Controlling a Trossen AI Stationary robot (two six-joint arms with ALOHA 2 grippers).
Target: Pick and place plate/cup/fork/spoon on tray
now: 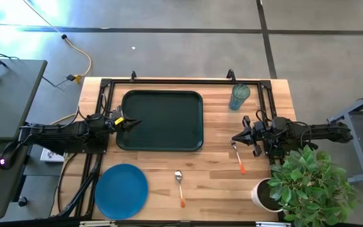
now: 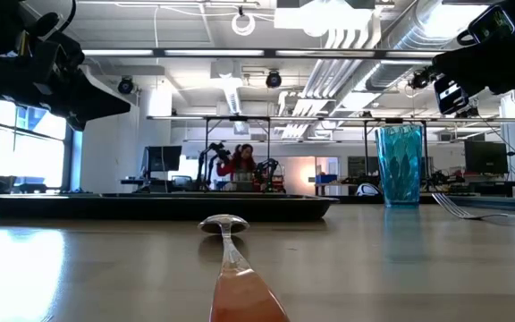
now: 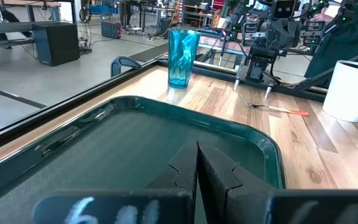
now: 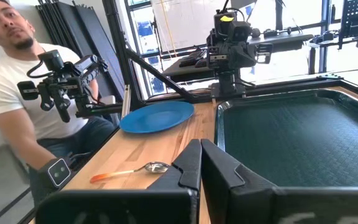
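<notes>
The dark tray [image 1: 162,120] lies at the table's far middle. My left gripper [image 1: 133,123] is shut and empty, above the tray's left part; it also shows in its own wrist view [image 3: 197,168]. My right gripper [image 1: 235,139] is shut and empty, raised above the table near the head of the fork [image 1: 238,157], which lies flat right of the tray. The teal cup [image 1: 239,96] stands upright at the far right. The blue plate [image 1: 121,190] lies at the near left. The spoon [image 1: 179,186] lies flat near the front middle.
A white plant pot [image 1: 266,194] with a leafy plant stands at the near right corner. A black frame [image 1: 169,81] runs along the table's far edge. A person [image 4: 17,93] sits beyond the table's near left side, holding a device.
</notes>
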